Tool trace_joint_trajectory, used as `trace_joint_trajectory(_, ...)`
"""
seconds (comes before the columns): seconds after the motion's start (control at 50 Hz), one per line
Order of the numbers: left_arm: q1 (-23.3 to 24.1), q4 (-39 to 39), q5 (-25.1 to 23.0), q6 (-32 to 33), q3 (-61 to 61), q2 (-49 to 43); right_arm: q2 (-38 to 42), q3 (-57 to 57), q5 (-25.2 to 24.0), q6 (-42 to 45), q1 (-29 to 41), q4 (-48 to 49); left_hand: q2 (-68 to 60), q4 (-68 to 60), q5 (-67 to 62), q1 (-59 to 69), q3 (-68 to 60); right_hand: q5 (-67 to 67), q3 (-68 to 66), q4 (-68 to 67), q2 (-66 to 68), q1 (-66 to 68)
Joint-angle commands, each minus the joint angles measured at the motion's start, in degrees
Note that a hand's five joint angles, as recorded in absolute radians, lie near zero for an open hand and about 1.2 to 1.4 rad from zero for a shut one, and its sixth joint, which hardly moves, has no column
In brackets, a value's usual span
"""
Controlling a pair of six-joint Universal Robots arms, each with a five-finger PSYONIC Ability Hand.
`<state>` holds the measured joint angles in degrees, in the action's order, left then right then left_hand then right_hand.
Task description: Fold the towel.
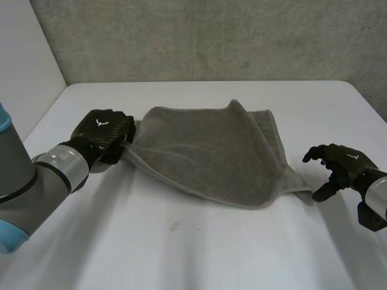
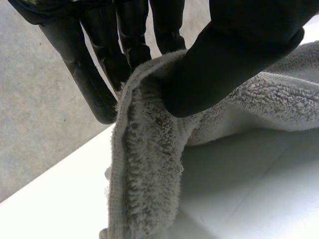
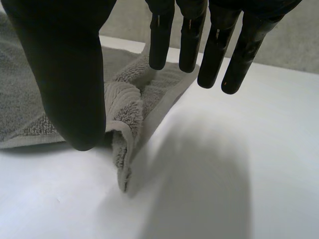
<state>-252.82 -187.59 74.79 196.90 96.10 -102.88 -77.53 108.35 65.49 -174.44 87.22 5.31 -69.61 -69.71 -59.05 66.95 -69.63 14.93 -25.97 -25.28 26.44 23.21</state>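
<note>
1. Left arm [image 1: 37, 176]: grey joint with a light-blue cap, coming in low across the table and ending at the towel's left edge.
2. Left hand [image 1: 104, 134]: knuckles up, fingers curled down at that edge. In the left wrist view the thumb [image 2: 234, 59] presses a fold of terry against the fingers [image 2: 127, 47], so the cloth is firmly pinched and its hem is lifted clear of the tabletop.
3. Right hand [image 1: 338, 162]: low over the table, just beside the towel's near right corner, palm turned toward the cloth. In the right wrist view the fingers [image 3: 214, 47] hang straight and spread, with the thumb [image 3: 67, 79] held well apart from them. The hand is open and grips nothing. The doubled corner lies below the gap between thumb and fingers. Whether the thumb tip touches the pile cannot be told.
4. Towel [image 1: 208, 148]: grey terry in the middle of the table, spread between the two hands and rumpled. A ridge rises at its far edge, and a flat woven hem runs along its near edge.
5. Table [image 1: 181, 254]: white and smooth — its far corners are rounded.
6. Wall [image 1: 211, 36]: grey concrete behind the table, with a white panel [image 1: 24, 54] to the left.
</note>
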Motion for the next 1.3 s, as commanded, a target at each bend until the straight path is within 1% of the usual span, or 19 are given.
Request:
trace_joint_trajectory(0.02,0.2,0.2,0.0,0.0,-0.3,0.8,6.7,-1.2,-0.5,-4.8,0.4,2.1,-10.4,-10.3,-11.0,13.1,-10.4,2.8,-1.8,-2.5,1.3,4.5)
trace_joint_trajectory(0.24,-0.2,0.2,0.0,0.0,-0.3,0.9,14.9,-6.5,0.2,-9.5,1.2,3.4,-10.4,-10.3,-11.0,13.1,-10.4,4.5,-3.5,-4.1,3.0,6.2)
trace_joint_trajectory(0.28,-0.4,0.2,0.1,-0.1,-0.3,0.9,15.8,-8.0,1.4,-9.6,3.0,5.1,-10.4,-10.3,-11.0,13.1,-10.4,23.0,-22.0,-22.7,21.5,24.8)
trace_joint_trajectory(0.3,-0.4,0.2,0.1,-0.1,-0.3,0.9,15.8,-8.0,1.4,-9.6,3.0,5.1,-10.4,-10.3,-11.0,13.1,-10.4,23.2,-22.1,-22.8,21.7,24.9)
trace_joint_trajectory(0.34,-0.4,0.3,0.1,0.0,-0.3,1.0,15.4,-8.5,3.1,-10.4,3.5,7.4,-10.4,-10.3,-11.0,13.1,-10.4,54.9,-53.9,-54.6,53.4,56.7)
trace_joint_trajectory(0.36,-0.4,0.3,0.1,0.0,-0.3,1.0,15.4,-8.5,3.1,-10.4,3.5,7.4,-10.4,-10.3,-11.0,13.1,-10.4,55.1,-54.0,-54.7,53.6,56.8)
trace_joint_trajectory(0.42,-0.5,0.4,0.1,0.1,-0.6,1.4,13.3,-9.4,3.1,-11.4,3.6,9.0,-10.4,-10.3,-11.0,13.1,-10.4,55.1,-54.0,-54.7,53.6,56.8)
trace_joint_trajectory(0.54,-1.4,4.1,0.5,0.1,-4.8,7.3,0.7,-16.2,1.1,-11.0,4.0,7.1,-10.4,-10.3,-11.0,13.1,-10.4,55.1,-54.0,-54.7,53.6,56.8)
trace_joint_trajectory(0.64,-4.9,13.3,0.4,0.6,-15.4,13.8,-8.9,-27.4,-4.3,-8.6,3.5,-4.1,-10.4,-10.3,-11.0,13.1,-10.4,55.1,-54.0,-54.7,53.6,56.8)
trace_joint_trajectory(0.68,-6.2,16.3,0.2,1.1,-18.5,14.6,-11.2,-36.2,-8.1,-2.5,2.0,-13.1,-10.4,-10.3,-11.0,13.1,-10.4,55.1,-54.0,-54.7,53.6,56.8)
trace_joint_trajectory(0.74,-8.4,22.8,-0.1,3.6,-24.1,14.8,-11.3,-40.2,-9.0,2.0,0.9,-17.9,-10.4,-10.3,-11.0,13.1,-10.4,55.1,-54.0,-54.7,53.6,56.8)
trace_joint_trajectory(0.78,-9.5,28.8,-0.2,7.4,-28.2,14.0,-10.5,-47.8,-8.9,13.8,-0.3,-29.4,-10.4,-10.3,-11.0,13.1,-10.4,55.1,-54.0,-54.7,53.6,56.8)
trace_joint_trajectory(0.8,-9.5,28.9,-0.2,7.4,-28.2,14.0,-10.5,-47.8,-8.9,13.9,-0.3,-29.5,-10.4,-10.3,-11.0,13.1,-10.4,55.1,-54.0,-54.7,53.6,56.8)
trace_joint_trajectory(0.84,-9.4,34.0,-0.2,12.6,-30.2,11.5,-7.0,-52.3,-7.1,23.5,0.0,-38.1,-10.4,-10.3,-11.0,13.1,-10.4,55.1,-54.0,-54.7,53.6,56.8)
trace_joint_trajectory(0.86,-9.4,34.0,-0.2,12.6,-30.2,11.5,-6.9,-52.4,-7.1,23.5,0.0,-38.1,-10.4,-10.3,-11.0,13.1,-10.4,55.1,-54.0,-54.7,53.6,56.8)
trace_joint_trajectory(0.9,-9.3,39.0,0.0,17.7,-29.4,7.3,-2.4,-53.8,-3.1,31.5,1.2,-44.2,-10.4,-10.3,-11.0,13.1,-10.4,55.1,-54.0,-54.7,53.6,56.8)
trace_joint_trajectory(1.0,-8.5,44.6,-0.1,22.0,-25.4,0.4,2.4,-51.8,3.0,40.3,6.8,-48.3,-10.4,-10.3,-11.0,13.1,-10.4,55.1,-54.0,-54.7,53.6,56.8)
trace_joint_trajectory(1.14,-7.1,44.2,-0.1,23.9,-24.3,-9.1,10.5,-49.9,8.2,42.8,12.4,-47.9,-10.4,-10.3,-11.0,13.1,-10.4,55.1,-54.0,-54.7,53.6,56.8)
trace_joint_trajectory(1.3,-5.6,36.6,0.4,24.2,-37.3,-15.5,18.8,-60.4,12.8,40.5,18.5,-37.1,-10.4,-10.3,-11.0,13.1,-10.4,55.1,-54.0,-54.7,53.6,56.8)
